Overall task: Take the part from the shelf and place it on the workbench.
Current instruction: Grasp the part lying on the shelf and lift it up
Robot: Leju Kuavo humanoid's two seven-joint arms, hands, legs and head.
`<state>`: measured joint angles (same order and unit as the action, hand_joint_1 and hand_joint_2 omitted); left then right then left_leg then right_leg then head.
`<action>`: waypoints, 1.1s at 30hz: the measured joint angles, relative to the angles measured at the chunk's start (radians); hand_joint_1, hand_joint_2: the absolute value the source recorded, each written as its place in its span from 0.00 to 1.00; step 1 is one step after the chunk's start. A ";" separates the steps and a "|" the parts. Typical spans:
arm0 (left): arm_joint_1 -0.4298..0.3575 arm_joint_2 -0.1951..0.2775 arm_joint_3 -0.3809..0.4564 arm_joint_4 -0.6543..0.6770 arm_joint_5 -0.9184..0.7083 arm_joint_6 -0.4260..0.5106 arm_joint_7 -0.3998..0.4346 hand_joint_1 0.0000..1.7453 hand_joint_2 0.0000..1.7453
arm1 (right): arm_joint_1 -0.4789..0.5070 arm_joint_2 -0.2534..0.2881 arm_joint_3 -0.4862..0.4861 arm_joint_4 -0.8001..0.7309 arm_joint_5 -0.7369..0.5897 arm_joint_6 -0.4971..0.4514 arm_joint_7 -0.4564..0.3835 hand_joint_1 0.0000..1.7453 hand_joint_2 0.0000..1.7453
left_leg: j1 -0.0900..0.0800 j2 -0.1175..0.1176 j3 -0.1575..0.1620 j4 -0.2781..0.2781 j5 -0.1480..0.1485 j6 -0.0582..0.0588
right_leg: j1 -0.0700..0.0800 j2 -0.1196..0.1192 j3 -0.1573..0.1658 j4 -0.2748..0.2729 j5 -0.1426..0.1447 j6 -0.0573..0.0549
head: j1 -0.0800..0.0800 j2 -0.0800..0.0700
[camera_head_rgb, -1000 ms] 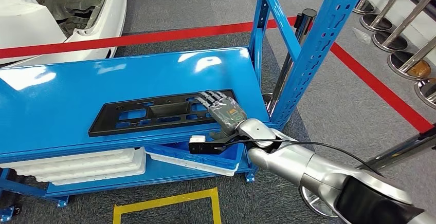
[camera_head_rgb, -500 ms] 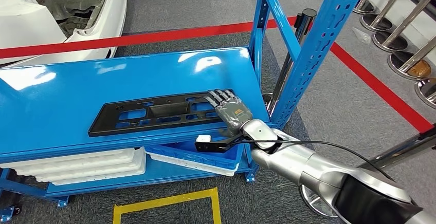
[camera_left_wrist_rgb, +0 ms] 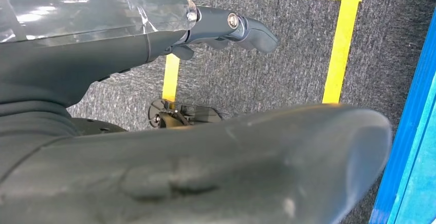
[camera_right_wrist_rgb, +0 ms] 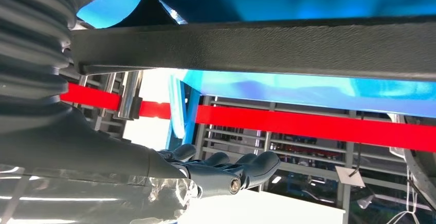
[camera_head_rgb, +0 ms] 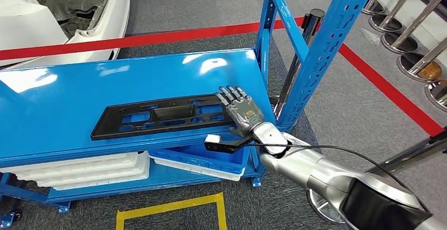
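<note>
A long flat black plastic part (camera_head_rgb: 163, 115) is laid near the front edge of the glossy blue metal shelf (camera_head_rgb: 132, 77). The right hand (camera_head_rgb: 241, 109) is held above its right end, fingers spread.

Above the grey floor a red barrier belt (camera_head_rgb: 158, 38) runs behind the blue rack. A yellow tape square (camera_head_rgb: 171, 211) lies at its front edge. White trays (camera_head_rgb: 84, 169) and a blue bin (camera_head_rgb: 211, 159) rest on the bottom level. Chrome stanchion bases (camera_head_rgb: 416, 56) stand at the far right, and a white car body (camera_head_rgb: 58, 11) at the far left.
</note>
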<state>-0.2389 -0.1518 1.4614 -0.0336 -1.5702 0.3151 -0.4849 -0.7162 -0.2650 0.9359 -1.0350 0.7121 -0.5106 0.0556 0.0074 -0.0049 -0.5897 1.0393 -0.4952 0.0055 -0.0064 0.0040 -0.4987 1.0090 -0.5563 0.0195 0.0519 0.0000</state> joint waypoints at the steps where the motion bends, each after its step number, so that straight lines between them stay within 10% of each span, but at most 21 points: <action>1: 0.000 0.000 0.000 0.000 0.000 0.000 0.000 0.00 0.00 | 0.000 0.001 -0.002 0.001 -0.001 0.000 0.000 0.00 1.00 | 0.000 0.000 0.000 0.000 0.000 0.000 | 0.000 0.000 0.000 0.000 0.000 0.000 | 0.000 0.000; 25: -0.002 0.000 0.000 0.000 0.000 -0.001 0.005 0.00 0.00 | 0.000 0.029 -0.012 0.042 -0.073 0.009 -0.085 0.00 1.00 | 0.000 0.000 0.001 0.000 0.000 0.000 | 0.000 0.000 0.000 0.000 0.000 0.000 | 0.000 0.000; 33: -0.003 0.000 0.000 0.000 0.000 -0.002 0.011 0.00 0.00 | 0.000 0.034 -0.014 0.062 -0.047 -0.033 -0.077 0.26 1.00 | 0.000 0.000 0.001 0.000 0.000 0.000 | 0.000 0.000 0.001 0.000 0.000 0.000 | 0.000 0.000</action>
<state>-0.2414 -0.1522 1.4611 -0.0336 -1.5702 0.3136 -0.4743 -0.7165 -0.2312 0.9218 -0.9727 0.6647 -0.5431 -0.0213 0.0075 -0.0048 -0.5887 1.0392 -0.4952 0.0055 -0.0063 0.0040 -0.4979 1.0090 -0.5563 0.0195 0.0519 0.0000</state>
